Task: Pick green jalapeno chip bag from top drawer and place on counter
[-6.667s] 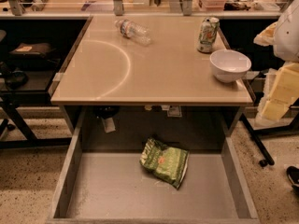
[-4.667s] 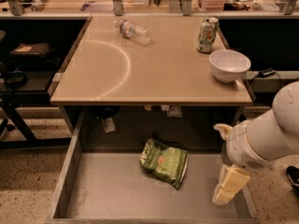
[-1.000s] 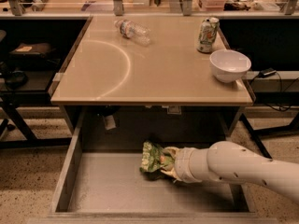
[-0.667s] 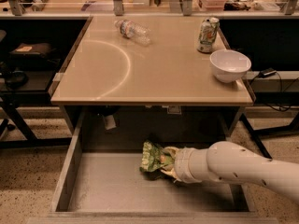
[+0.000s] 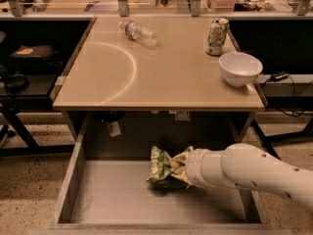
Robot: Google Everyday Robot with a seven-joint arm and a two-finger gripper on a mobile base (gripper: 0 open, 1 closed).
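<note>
The green jalapeno chip bag (image 5: 162, 164) lies bunched up near the middle of the open top drawer (image 5: 117, 199), below the front edge of the counter (image 5: 161, 67). My gripper (image 5: 178, 170) reaches in from the right on a white arm and sits against the bag's right side. Its tan fingers are pinched on the crumpled foil and are mostly hidden by it. The bag is tilted up at the gripper end, with a shadow under it.
On the counter a clear plastic bottle (image 5: 138, 32) lies at the back. A green-and-white can (image 5: 217, 36) and a white bowl (image 5: 240, 68) stand at the right. Low drawer walls (image 5: 68, 180) run on both sides. Dark shelves flank the counter.
The arm came in from the right, went down into the drawer and closed on the bag, which went from flat to bunched. Over the last second the gripper and the bag have moved slightly.
</note>
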